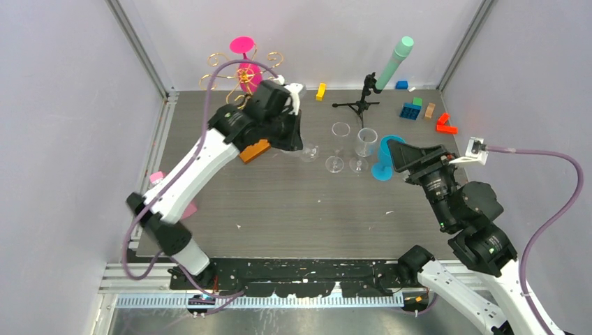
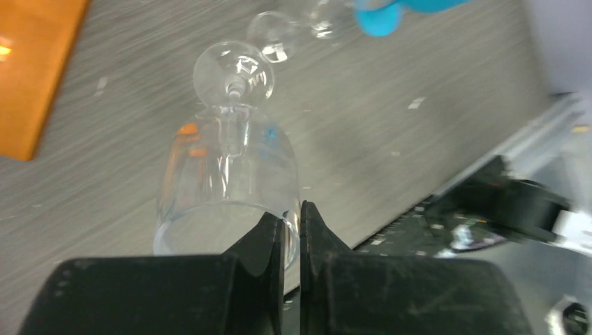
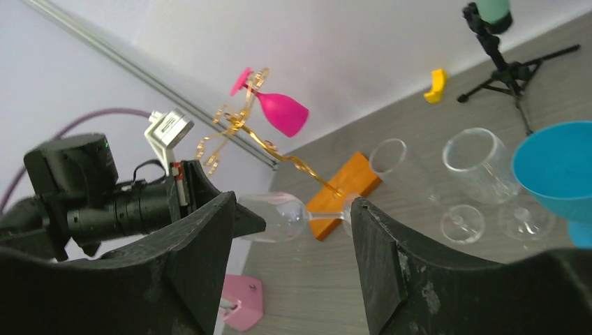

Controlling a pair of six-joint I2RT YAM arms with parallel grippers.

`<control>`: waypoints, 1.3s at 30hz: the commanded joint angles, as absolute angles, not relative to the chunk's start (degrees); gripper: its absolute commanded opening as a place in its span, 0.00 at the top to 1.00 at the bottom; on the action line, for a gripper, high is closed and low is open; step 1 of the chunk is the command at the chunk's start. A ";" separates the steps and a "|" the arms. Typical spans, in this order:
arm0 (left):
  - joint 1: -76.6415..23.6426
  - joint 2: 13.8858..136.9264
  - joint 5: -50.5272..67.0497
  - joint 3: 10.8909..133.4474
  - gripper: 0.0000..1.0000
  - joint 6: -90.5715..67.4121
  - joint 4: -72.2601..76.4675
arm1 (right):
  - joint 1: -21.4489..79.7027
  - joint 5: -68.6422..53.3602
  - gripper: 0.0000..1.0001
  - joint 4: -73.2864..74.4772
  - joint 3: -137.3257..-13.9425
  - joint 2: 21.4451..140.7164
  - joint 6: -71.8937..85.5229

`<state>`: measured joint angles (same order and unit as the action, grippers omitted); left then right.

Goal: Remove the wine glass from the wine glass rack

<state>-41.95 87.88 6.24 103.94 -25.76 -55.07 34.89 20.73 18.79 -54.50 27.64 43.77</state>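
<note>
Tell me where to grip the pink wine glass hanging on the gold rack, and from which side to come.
Probably the bowl: the pink wine glass hangs foot-up in the gold rack, so the bowl is free of wire. Come from the table's open side; the wall stands behind.

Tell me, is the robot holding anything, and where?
The left fingers pinch a clear wine glass by its rim; the right fingers are open and empty.

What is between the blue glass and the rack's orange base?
Top view: two upright clear glasses, then, nearest the orange base, the wine glass pinched at its rim by the left hand.
</note>
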 commanded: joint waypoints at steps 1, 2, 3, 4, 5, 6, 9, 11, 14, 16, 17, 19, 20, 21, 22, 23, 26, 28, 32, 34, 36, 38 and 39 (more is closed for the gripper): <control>-41.92 98.84 -5.30 115.88 1.00 -16.04 -67.10 | 35.16 24.13 0.34 24.40 -53.05 28.03 41.56; -41.92 101.92 -5.41 118.67 1.00 -15.41 -68.77 | 35.16 23.87 0.34 24.47 -52.64 28.16 41.65; -41.92 104.56 -5.20 121.44 1.00 -14.93 -70.13 | 35.16 23.63 0.34 24.50 -52.55 28.51 41.83; -41.92 106.93 -5.11 123.77 1.00 -14.67 -71.06 | 35.16 23.09 0.34 24.91 -52.56 28.62 41.88; -41.92 108.73 -4.98 125.26 1.00 -14.45 -71.70 | 35.16 22.84 0.34 25.32 -52.56 28.95 42.07; -41.92 110.33 -4.86 126.40 1.00 -14.42 -71.89 | 35.18 22.47 0.34 25.49 -52.51 29.07 42.17; -41.92 113.29 -4.79 127.40 1.00 -14.52 -70.33 | 35.18 22.35 0.35 25.79 -52.02 29.03 42.71; -41.92 115.03 -4.73 128.40 1.00 -14.91 -69.99 | 35.16 22.55 0.35 25.71 -51.35 28.97 43.08; -41.92 117.32 -3.02 129.76 1.00 -15.10 -69.73 | 35.16 22.52 0.35 25.52 -50.99 29.15 43.16; -41.92 118.19 -1.48 130.10 1.00 -15.34 -69.44 | 35.16 22.50 0.35 25.56 -50.90 29.44 43.15; -41.92 118.65 -0.59 130.28 1.00 -15.52 -69.31 | 35.16 22.54 0.35 25.57 -50.85 29.57 43.15; -41.92 119.25 1.43 130.26 1.00 -15.77 -68.73 | 35.16 22.51 0.35 25.58 -50.74 29.81 43.20; -41.92 119.59 1.99 130.33 1.00 -15.88 -68.57 | 35.20 22.46 0.35 25.58 -50.68 29.86 43.20; -41.92 119.96 2.29 130.46 1.00 -15.98 -68.50 | 35.17 22.38 0.35 25.55 -50.62 29.94 43.28; -41.92 120.42 2.49 130.55 1.00 -16.06 -68.39 | 35.16 22.31 0.35 25.57 -50.58 29.96 43.30; -41.92 120.78 2.71 130.72 1.00 -16.15 -68.31 | 35.16 22.25 0.35 25.53 -50.50 29.97 43.32; -41.92 121.88 3.50 131.15 1.00 -16.45 -67.68 | 35.16 22.16 0.35 25.52 -50.33 29.97 43.33; -41.92 122.20 3.28 131.30 1.00 -16.72 -66.91 | 35.16 22.07 0.35 25.52 -50.21 29.87 43.37; -41.92 122.00 2.97 131.70 0.91 -17.05 -65.44 | 35.16 21.64 0.35 25.54 -50.08 29.84 44.13; -41.92 122.39 2.97 132.86 0.84 -17.01 -65.82 | 35.16 21.06 0.35 25.55 -50.28 30.08 44.78; -41.92 123.08 2.68 134.47 0.79 -16.79 -66.86 | 35.16 20.36 0.35 25.44 -50.49 30.54 45.44; -41.92 123.64 2.04 136.26 0.71 -16.50 -68.05 | 35.16 19.90 0.35 25.39 -50.67 31.01 45.59; -41.92 123.66 1.39 136.90 0.67 -16.40 -68.41 | 35.16 19.72 0.36 25.44 -50.69 31.10 45.60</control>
<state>-41.93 123.55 2.46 132.42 -16.62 -68.42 34.89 20.86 26.74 -50.13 29.98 44.51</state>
